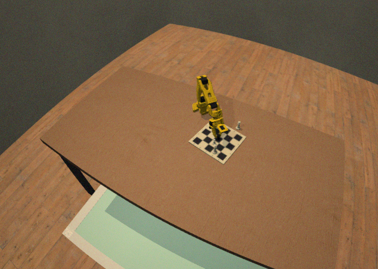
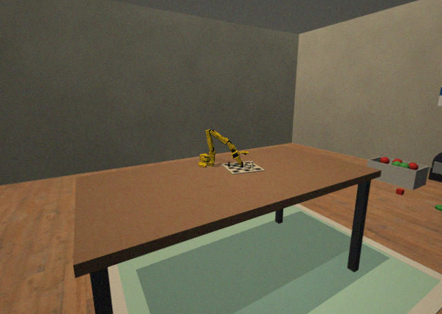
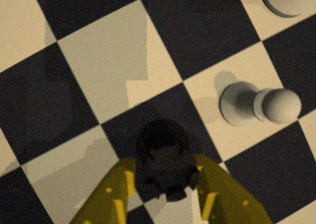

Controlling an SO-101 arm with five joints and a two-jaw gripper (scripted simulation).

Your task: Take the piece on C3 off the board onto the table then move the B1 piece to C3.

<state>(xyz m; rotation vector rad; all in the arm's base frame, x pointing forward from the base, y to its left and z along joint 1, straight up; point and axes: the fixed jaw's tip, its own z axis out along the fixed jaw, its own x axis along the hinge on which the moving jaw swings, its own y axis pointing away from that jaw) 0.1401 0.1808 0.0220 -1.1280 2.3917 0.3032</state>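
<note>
Checkered board (image 1: pixel 137 116) (image 2: pixel 178 197) beneath; black rook (image 1: pixel 217 138) (image 2: pixel 242 165) (image 3: pixel 169 160) upright, long axis vertical; claw (image 1: pixel 217 136) (image 2: pixel 241 163) (image 3: pixel 165 167) released around it.

faint marks along checkered board (image 1: pixel 195 144) (image 2: pixel 248 172) edge, too small to read
</note>
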